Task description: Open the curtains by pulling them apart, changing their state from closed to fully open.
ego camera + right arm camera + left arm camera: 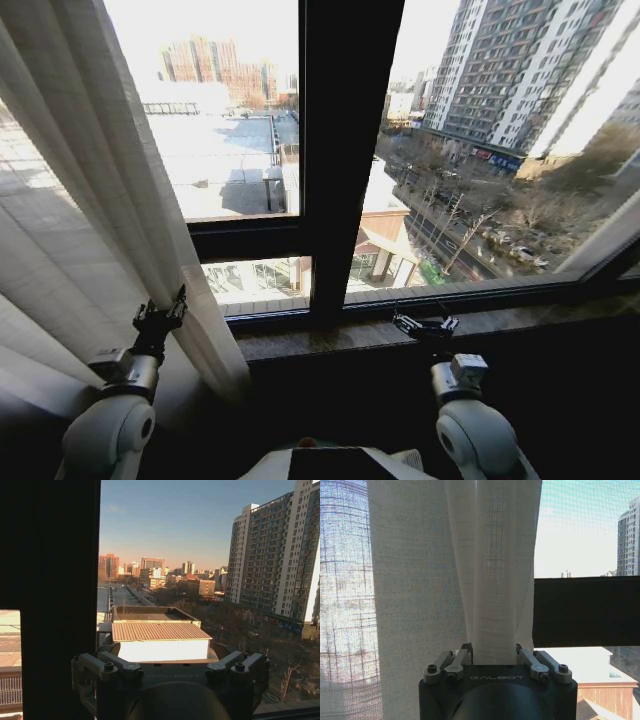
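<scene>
Item: the curtains point(110, 190), sheer white pleated fabric. You have the left panel gathered to the left of the window, its long axis running from upper left down toward the near centre, so it hangs on a slant rather than plumb. A pale strip at the far right edge point(610, 235) may be the right panel, drawn well aside; you cannot confirm it. Item: left gripper point(160, 318), raised at the panel's inner edge. In its wrist view the left gripper point(492, 656) has its fingers point(465, 652) closing on a fold of the fabric, which rises straight up from between them. Item: right gripper point(425, 325), low near the stone window sill point(520, 320), right of the dark centre mullion point(345, 150). Its fingers point(408, 323) stand spread and hold nothing. Status, as a judgement: glass largely uncovered, opening nearly complete.
</scene>
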You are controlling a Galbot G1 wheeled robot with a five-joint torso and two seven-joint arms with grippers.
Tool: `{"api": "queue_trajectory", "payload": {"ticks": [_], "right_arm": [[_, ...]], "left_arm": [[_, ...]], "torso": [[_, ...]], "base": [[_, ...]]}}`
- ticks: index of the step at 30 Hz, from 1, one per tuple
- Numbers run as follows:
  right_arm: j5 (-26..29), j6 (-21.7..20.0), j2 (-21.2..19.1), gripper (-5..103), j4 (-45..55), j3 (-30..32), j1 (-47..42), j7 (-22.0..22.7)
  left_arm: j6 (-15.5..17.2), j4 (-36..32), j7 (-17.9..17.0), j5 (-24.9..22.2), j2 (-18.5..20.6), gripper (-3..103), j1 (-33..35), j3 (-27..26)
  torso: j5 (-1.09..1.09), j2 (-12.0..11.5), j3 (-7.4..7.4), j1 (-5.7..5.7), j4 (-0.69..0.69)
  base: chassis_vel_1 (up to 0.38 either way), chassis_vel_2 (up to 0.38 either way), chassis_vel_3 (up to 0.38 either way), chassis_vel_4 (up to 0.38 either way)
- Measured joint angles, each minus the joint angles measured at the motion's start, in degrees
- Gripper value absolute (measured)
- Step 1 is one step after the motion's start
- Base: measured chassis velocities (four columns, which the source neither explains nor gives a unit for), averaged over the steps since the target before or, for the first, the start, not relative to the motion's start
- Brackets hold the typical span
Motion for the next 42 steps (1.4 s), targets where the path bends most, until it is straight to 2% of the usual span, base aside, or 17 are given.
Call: {"api": "queue_trajectory", "payload": {"ticks": [1,3,6,8,9,11,29,42], "right_arm": [[-0.01,0.0,0.12,100,0.0,-0.16,0.07,0.0],[-0.01,0.0,0.27,100,0.0,-0.38,0.13,0.0],[-0.02,0.0,0.61,100,0.43,-0.94,0.22,-0.17],[-0.02,0.0,0.57,100,0.61,-0.94,0.3,-0.29],[-0.02,0.0,0.53,100,0.71,-0.92,0.35,-0.43],[-0.01,-0.04,0.28,100,1.01,-0.66,0.51,-1.28],[0.18,-2.62,0.77,100,1.33,-0.39,1.23,-5.71],[0.01,-2.86,1.01,100,1.32,-0.11,1.45,-5.87]], "left_arm": [[-0.05,0.05,0.29,0.02,-0.04,30,0.0,-0.13],[-0.07,0.13,0.58,0.04,-0.06,30,-0.07,-0.3],[-0.06,0.54,1.12,0.05,0.08,9,-0.94,-0.74],[-0.03,0.57,1.22,0.03,0.14,9,-1.02,-0.81],[-0.01,0.58,1.39,0.02,0.16,4,-1.04,-0.89],[0.03,0.6,2.02,-0.01,0.12,0,-0.98,-1.23],[0.24,-0.79,3.41,-1.46,0.07,0,1.89,-2.3],[0.21,-0.53,3.75,-1.37,-0.08,0,1.98,-2.1]], "torso": [[0.0,0.0,0.0,0.0,0.0],[0.0,0.0,0.0,0.0,0.0],[-0.01,0.0,0.0,0.0,-0.01],[-0.01,0.0,0.0,0.0,0.0],[-0.01,0.0,0.0,0.0,0.0],[0.0,0.0,0.0,0.0,0.0],[0.0,0.0,0.0,0.0,0.0],[0.0,0.0,0.0,0.0,0.0]], "base": [[0.0,0.0,0.0,0.0],[0.0,0.0,0.0,0.0],[0.0,0.0,0.0,0.0],[0.0,0.0,0.0,0.0],[0.0,0.0,0.0,0.0],[0.0,0.0,0.0,0.0],[0.0,0.0,0.0,0.0],[0.018,0.014,-0.016,-0.017]]}}
